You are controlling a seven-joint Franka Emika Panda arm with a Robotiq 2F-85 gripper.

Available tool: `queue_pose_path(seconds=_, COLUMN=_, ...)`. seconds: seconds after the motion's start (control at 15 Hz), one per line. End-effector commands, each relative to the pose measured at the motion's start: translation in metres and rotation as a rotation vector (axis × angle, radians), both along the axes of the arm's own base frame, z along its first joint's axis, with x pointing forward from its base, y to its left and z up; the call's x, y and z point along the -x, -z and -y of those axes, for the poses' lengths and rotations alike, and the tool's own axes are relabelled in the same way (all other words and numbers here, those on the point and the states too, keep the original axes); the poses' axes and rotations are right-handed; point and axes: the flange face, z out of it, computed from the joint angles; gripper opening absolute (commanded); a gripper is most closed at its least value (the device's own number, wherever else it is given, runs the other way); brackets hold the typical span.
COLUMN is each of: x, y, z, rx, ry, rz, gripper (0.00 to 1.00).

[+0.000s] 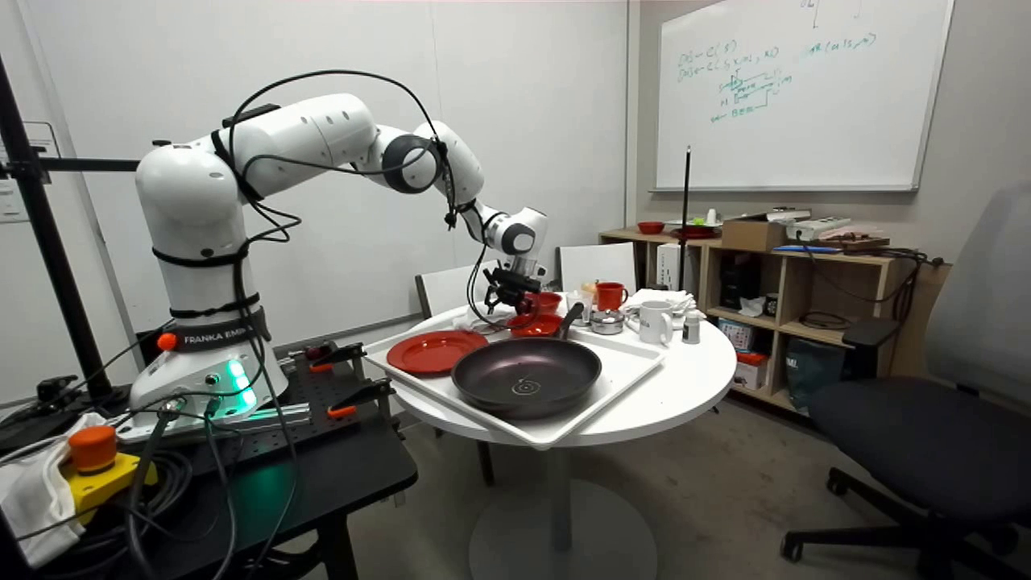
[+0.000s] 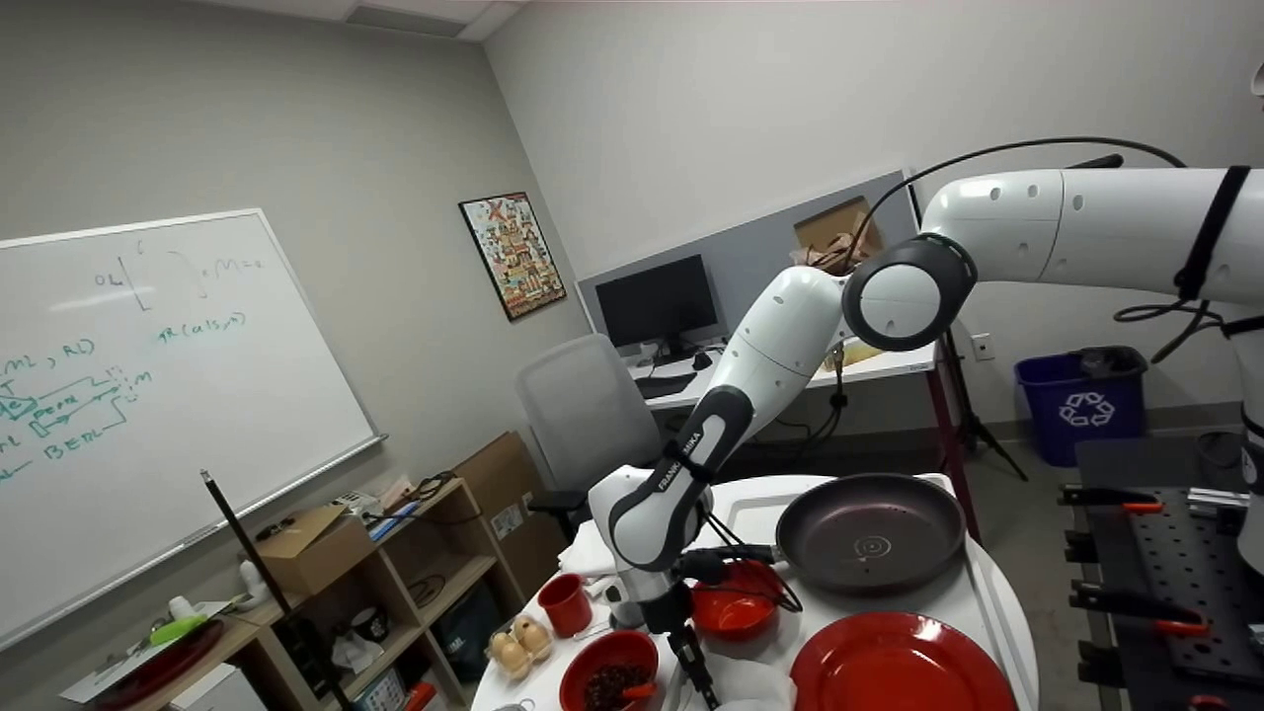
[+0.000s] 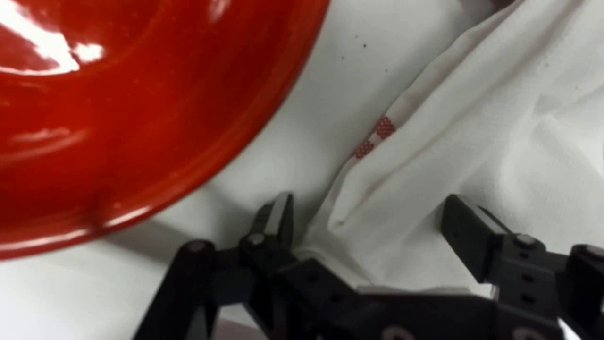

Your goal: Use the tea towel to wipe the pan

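The dark pan (image 1: 527, 379) sits at the front of the white tray, and it also shows in an exterior view (image 2: 869, 538). Its black handle (image 1: 572, 316) points toward the back of the table. The white tea towel (image 3: 424, 156), with small red marks on its edge, lies crumpled under my gripper. The towel also shows in an exterior view (image 2: 752, 681) beside the red plate. My gripper (image 3: 367, 203) is open, pointing down, low over the towel, with towel folds between its fingers. I cannot tell whether the fingertips touch it.
A red plate (image 1: 435, 352) and a red bowl (image 2: 736, 604) stand close to the gripper on the white tray (image 1: 632, 372). A red bowl with dark contents (image 2: 607, 676), a red mug (image 1: 610, 296), a white mug (image 1: 654, 322) and eggs (image 2: 518, 647) stand farther back.
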Motion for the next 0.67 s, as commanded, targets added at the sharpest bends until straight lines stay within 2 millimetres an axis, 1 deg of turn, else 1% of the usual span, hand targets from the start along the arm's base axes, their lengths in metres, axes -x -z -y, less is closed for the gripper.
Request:
queue_pose_path(seconds=0.0, x=-0.004, y=0.005, z=-0.005, rx=0.007, ry=-0.043, rz=0.005, gripper=0.52)
queue_pose_path(seconds=0.07, x=-0.003, y=0.005, z=-0.006, rx=0.008, ry=-0.049, rz=0.006, gripper=0.42)
queue_pose_path(seconds=0.13, x=-0.003, y=0.005, z=-0.007, rx=0.007, ry=-0.054, rz=0.007, gripper=0.36)
queue_pose_path(seconds=0.2, x=-0.003, y=0.005, z=-0.009, rx=0.006, ry=-0.059, rz=0.008, gripper=0.27)
queue_pose_path(seconds=0.4, x=-0.001, y=0.004, z=-0.013, rx=0.003, ry=-0.074, rz=0.008, gripper=0.08)
queue_pose_path(seconds=0.47, x=0.0, y=0.003, z=-0.015, rx=0.001, ry=-0.081, rz=0.012, gripper=0.05)
queue_pose_path(seconds=0.53, x=0.002, y=-0.003, z=-0.016, rx=-0.001, ry=-0.084, rz=0.027, gripper=0.03)
queue_pose_path(seconds=0.6, x=0.002, y=-0.008, z=-0.018, rx=0.0, ry=-0.087, rz=0.041, gripper=0.03)
